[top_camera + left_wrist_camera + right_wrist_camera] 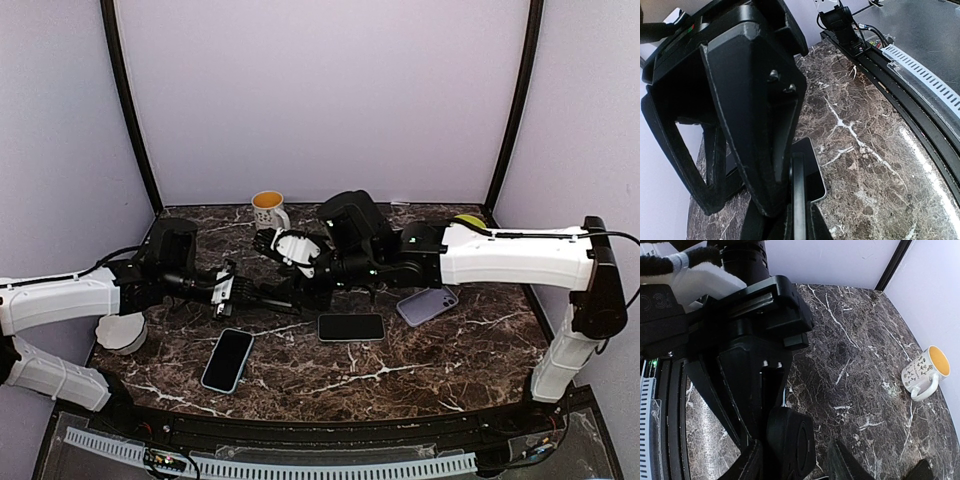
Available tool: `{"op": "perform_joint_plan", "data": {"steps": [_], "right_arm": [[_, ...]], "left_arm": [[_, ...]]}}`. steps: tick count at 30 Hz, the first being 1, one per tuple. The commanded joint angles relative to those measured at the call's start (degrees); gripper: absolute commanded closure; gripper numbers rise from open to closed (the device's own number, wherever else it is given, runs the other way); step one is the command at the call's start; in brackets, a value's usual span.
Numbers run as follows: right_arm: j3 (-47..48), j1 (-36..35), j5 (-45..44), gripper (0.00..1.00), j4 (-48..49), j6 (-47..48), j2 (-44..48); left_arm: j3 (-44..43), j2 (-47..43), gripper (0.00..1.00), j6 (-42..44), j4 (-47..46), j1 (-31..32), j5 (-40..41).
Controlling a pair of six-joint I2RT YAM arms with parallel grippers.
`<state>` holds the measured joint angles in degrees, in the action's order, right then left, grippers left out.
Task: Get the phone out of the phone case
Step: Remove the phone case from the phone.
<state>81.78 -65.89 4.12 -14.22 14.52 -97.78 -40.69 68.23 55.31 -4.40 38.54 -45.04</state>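
My left gripper [232, 290] is shut on a thin black phone case [799, 185], seen edge-on between its fingers and held above the marble table [420, 370]. The phone itself I cannot tell apart from the case. From the right, my right gripper [292, 283] reaches the case's far end. In the right wrist view that end [790, 440], with an oval camera cutout, sits between the jaws. It rests against the left finger [737, 465], while the right finger [842, 462] stands a little apart from it.
On the table lie a black phone [351, 327], a blue-edged phone [228, 360] and a lavender phone or case [428, 305]. A white mug [268, 208] stands at the back. A white round object [122, 332] sits at the left edge.
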Motion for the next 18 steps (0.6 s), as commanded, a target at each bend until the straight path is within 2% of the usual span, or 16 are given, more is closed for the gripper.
{"op": "perform_joint_plan", "data": {"steps": [1,9,14,18], "right_arm": [[2.11,-0.38,-1.30,0.58,-2.19,0.40,-1.06],[1.30,-0.38,-0.88,0.72,-4.07,0.56,-1.02],[1.36,-0.36,0.08,0.87,-3.87,0.37,-1.08],[1.42,-0.38,0.25,0.91,-4.47,0.50,-1.03]], "left_arm": [[0.57,-3.10,1.00,0.91,-3.74,0.20,0.35],[1.28,-3.82,1.00,0.70,-5.55,0.21,1.78],[1.57,-4.16,1.00,0.46,-6.51,0.13,2.67],[1.92,-5.10,1.00,-0.94,-8.89,0.16,4.62]]}}
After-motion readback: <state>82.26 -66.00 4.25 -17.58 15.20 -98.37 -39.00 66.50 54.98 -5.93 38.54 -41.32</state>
